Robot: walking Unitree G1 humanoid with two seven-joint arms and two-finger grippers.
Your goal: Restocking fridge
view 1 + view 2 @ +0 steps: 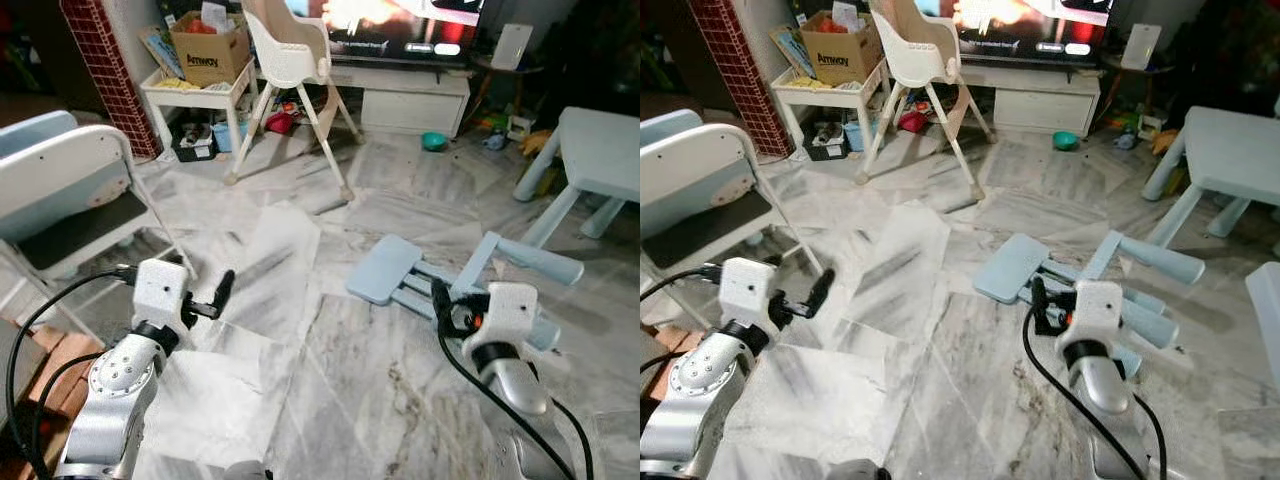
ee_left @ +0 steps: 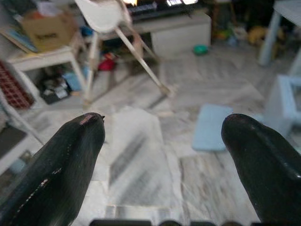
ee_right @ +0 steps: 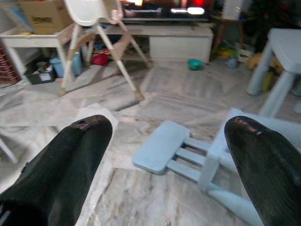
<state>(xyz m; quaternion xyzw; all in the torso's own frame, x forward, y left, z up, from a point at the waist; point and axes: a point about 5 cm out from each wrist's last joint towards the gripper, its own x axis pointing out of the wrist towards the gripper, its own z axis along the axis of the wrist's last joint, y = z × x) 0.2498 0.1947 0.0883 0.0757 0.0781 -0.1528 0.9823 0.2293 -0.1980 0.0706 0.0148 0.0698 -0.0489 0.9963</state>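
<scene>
Left gripper [image 2: 162,141] and right gripper [image 3: 167,141]: both spread wide, holding nothing, raised over marble floor [image 1: 380,390]; toppled blue chair [image 1: 400,270] lies ahead of the right

I'm looking at a grey marble floor [image 1: 330,380]. A white high chair [image 1: 290,60] is at 12 o'clock, a low TV cabinet [image 1: 415,98] behind it. A toppled pale blue kid's chair [image 1: 455,280] is at 2, a folding chair [image 1: 70,210] at 9, a cardboard box [image 1: 210,45] at 11.
</scene>
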